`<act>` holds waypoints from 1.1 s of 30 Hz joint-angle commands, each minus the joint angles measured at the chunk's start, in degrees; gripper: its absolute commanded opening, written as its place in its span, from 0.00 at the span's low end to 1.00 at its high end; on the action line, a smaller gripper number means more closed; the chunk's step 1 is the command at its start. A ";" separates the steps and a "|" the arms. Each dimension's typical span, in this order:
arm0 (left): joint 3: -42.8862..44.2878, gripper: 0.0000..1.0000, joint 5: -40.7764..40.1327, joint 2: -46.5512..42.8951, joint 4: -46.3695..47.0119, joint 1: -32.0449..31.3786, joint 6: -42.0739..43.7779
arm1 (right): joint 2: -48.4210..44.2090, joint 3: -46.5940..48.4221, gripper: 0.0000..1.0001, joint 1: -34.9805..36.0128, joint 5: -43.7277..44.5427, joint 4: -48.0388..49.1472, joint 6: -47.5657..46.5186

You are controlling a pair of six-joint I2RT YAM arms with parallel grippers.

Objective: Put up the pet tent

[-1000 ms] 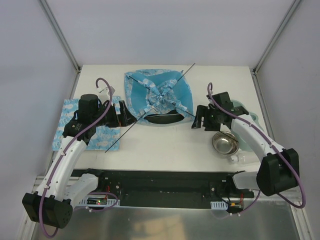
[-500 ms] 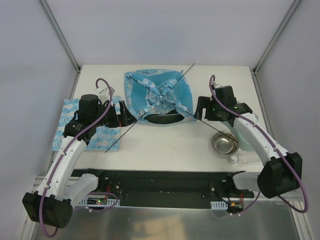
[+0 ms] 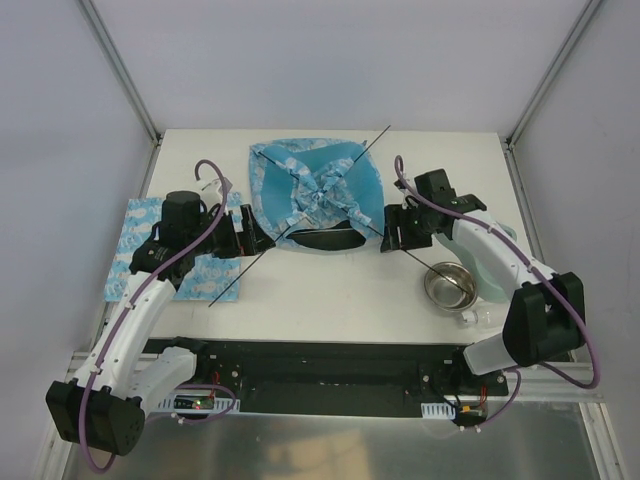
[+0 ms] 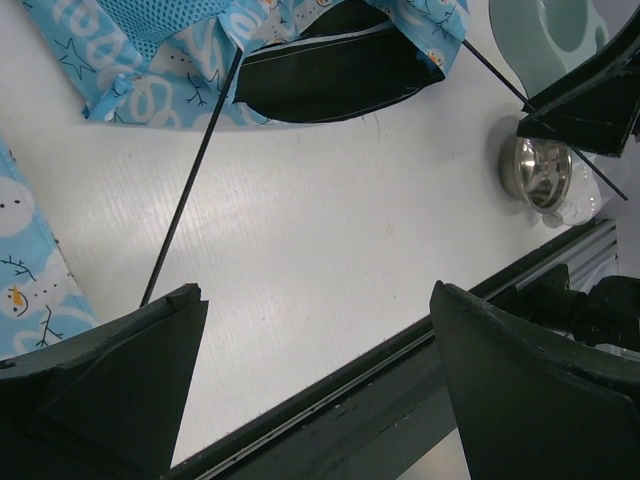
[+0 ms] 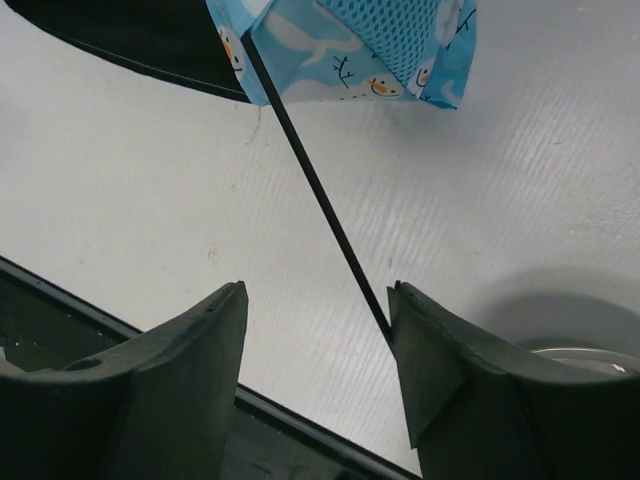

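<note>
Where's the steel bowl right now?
Top view: the steel bowl sits on the right side of the table, down-right of the pet tent and the right gripper.

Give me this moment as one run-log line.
pet tent: poles crossed, ends sticking out | left tool: open, beside left pole | right tool: open, around right pole | held: nothing

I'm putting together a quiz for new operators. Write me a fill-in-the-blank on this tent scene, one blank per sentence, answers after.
1. Two thin black ____ cross over the pet tent.
2. The metal bowl stands on the robot's ____ side.
3. The left tool has its jaws ____, not shut.
4. The flat printed mat lies on the robot's ____ side.

Missing words: poles; right; open; left.
</note>
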 commanded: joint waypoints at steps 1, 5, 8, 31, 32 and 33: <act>-0.12 0.99 -0.92 -0.28 1.52 -0.53 0.42 | 1.48 2.16 0.59 1.78 -3.70 -3.54 -0.46; -0.47 0.99 -1.18 -0.54 1.44 -0.53 0.42 | 2.19 1.28 0.52 3.63 -4.22 -3.45 0.59; -0.91 0.99 -1.53 -0.89 1.52 -0.53 0.42 | 2.80 0.49 0.45 4.77 -3.96 -2.92 2.08; -0.47 0.99 -16.47 -2.04 -1.20 -0.53 -3.10 | -10.02 -13.84 0.00 13.83 1.05 18.34 28.09; -0.56 0.99 -16.82 -2.04 -1.20 -0.53 -3.36 | -10.20 -14.28 0.00 13.83 0.70 19.30 29.32; -0.56 0.99 -17.09 -1.78 -1.20 -0.53 -3.62 | -10.20 -14.37 0.00 14.00 0.70 20.01 31.07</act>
